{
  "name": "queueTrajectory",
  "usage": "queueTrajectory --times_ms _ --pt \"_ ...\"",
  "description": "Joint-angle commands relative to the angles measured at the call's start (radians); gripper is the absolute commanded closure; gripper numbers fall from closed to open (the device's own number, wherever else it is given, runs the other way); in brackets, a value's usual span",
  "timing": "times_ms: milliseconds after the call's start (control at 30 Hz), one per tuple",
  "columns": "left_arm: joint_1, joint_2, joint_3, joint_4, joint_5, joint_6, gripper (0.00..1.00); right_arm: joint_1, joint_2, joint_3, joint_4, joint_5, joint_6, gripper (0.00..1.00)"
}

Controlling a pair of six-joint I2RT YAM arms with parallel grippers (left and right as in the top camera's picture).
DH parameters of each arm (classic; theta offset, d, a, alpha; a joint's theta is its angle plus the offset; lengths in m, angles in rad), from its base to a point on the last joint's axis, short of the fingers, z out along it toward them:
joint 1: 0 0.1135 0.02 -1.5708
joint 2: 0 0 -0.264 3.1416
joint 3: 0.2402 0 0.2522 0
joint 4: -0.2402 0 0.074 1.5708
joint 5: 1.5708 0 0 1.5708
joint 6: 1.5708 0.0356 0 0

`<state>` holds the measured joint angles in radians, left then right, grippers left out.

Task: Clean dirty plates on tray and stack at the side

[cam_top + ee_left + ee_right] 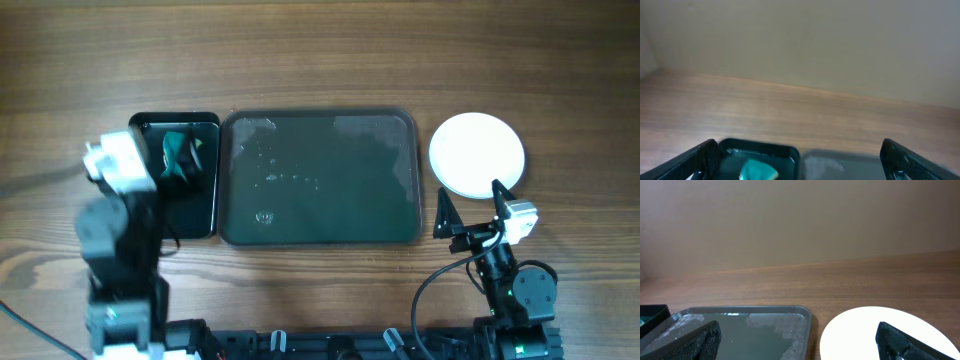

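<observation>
Item: wash station, judged at or near the close of the task. Tray [330,205]: dark grey-green, bare of crockery and filmed with water droplets [270,180]; it lies ahead and to the left of the right gripper [470,207], and ahead and to the right of the left gripper [800,152]. Plates [477,153]: set on the table [320,60] directly ahead of the right gripper and just beyond its fingertips, off the tray's right end; the top one is white with no smear showing, and how many lie beneath it cannot be told from above. The placing is presumably the side stack the task asks for, out of the wet. Small black tray [200,215]: below and just ahead of the left gripper, holding the green sponge [180,155], presumably parked there so it drips into its own tray. Left gripper: fingers spread wide with nothing between them; the arm stands tall over the small tray's left edge, wrist near level, its camera looking out across the table. Right gripper: fingers likewise spread wide and empty, apart from the plates; the arm is folded low near its base, wrist level, aimed forward at the stack.
</observation>
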<state>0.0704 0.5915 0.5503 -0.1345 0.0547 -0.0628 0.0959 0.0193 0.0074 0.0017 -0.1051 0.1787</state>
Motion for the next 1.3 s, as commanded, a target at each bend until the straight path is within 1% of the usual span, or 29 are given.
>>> queueTrajectory --times_ms 0,100,233,400,500,700,1267 --pt "-0.046 -0.19 -0.217 0.095 0.015 -0.005 0.0 0.003 -0.009 -0.002 0.006 -0.019 0.007 0.0" --pt "-0.071 -0.297 -0.323 0.149 -0.008 -0.005 0.0 0.003 -0.009 -0.002 0.006 -0.018 0.007 0.0" --pt "-0.099 -0.428 -0.422 0.154 -0.078 -0.005 0.0 0.003 -0.009 -0.002 0.006 -0.019 0.008 0.0" --pt "-0.101 -0.54 -0.509 0.154 -0.087 -0.001 0.0 0.003 -0.009 -0.002 0.006 -0.018 0.007 0.0" --pt "-0.101 -0.577 -0.545 0.146 -0.086 0.002 0.0 0.003 -0.009 -0.002 0.006 -0.019 0.007 0.0" --pt "-0.1 -0.589 -0.545 0.06 -0.078 0.002 0.0 0.003 -0.009 -0.002 0.006 -0.019 0.007 0.0" --pt "-0.1 -0.587 -0.545 0.063 -0.078 0.002 0.0 0.003 -0.009 -0.002 0.006 -0.019 0.007 0.0"
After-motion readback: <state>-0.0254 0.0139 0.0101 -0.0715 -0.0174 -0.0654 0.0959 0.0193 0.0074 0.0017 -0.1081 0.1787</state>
